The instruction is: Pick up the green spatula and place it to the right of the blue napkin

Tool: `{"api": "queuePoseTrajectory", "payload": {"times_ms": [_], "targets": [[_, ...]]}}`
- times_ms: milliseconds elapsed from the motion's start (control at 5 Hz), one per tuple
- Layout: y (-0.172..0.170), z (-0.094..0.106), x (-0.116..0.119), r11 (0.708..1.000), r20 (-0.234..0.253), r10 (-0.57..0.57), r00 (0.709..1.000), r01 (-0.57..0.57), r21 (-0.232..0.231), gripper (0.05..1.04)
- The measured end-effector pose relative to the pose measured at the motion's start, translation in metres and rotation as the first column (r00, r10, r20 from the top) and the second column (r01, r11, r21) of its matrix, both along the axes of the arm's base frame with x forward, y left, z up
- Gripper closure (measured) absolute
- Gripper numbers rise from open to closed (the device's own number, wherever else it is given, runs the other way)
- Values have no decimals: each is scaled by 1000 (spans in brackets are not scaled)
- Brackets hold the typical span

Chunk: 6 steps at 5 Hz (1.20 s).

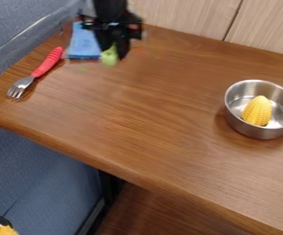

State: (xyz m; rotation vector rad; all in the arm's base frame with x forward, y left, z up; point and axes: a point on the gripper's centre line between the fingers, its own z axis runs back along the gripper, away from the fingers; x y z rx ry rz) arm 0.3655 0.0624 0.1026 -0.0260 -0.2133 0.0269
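- The green spatula [110,57], blurred, is pinched by the gripper [114,49] beside the blue napkin [83,42].
- A red-handled fork [46,63] is laid on the worktop [138,110].
- Corn [257,111] is held in a metal pot [258,131].

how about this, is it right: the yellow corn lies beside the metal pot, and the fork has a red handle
Not quite. The camera view shows the yellow corn inside the metal pot, not beside it. The fork does have a red handle.
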Motion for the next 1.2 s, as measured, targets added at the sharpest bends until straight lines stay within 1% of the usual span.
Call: {"api": "queuePoseTrajectory", "payload": {"times_ms": [200,400,600,800,1000,1200], "targets": [[-12,-3,31,1000,14,-20,1000,20,-16,756],[-16,-14,53,999,40,-32,999,33,-25,756],[-22,-28,65,998,25,-48,999,49,-29,756],[-26,-46,70,998,-10,-41,999,40,-55,756],[-28,-54,72,999,-38,-43,998,42,-34,756],[-31,-56,73,999,-53,-47,998,46,-23,689]]}}
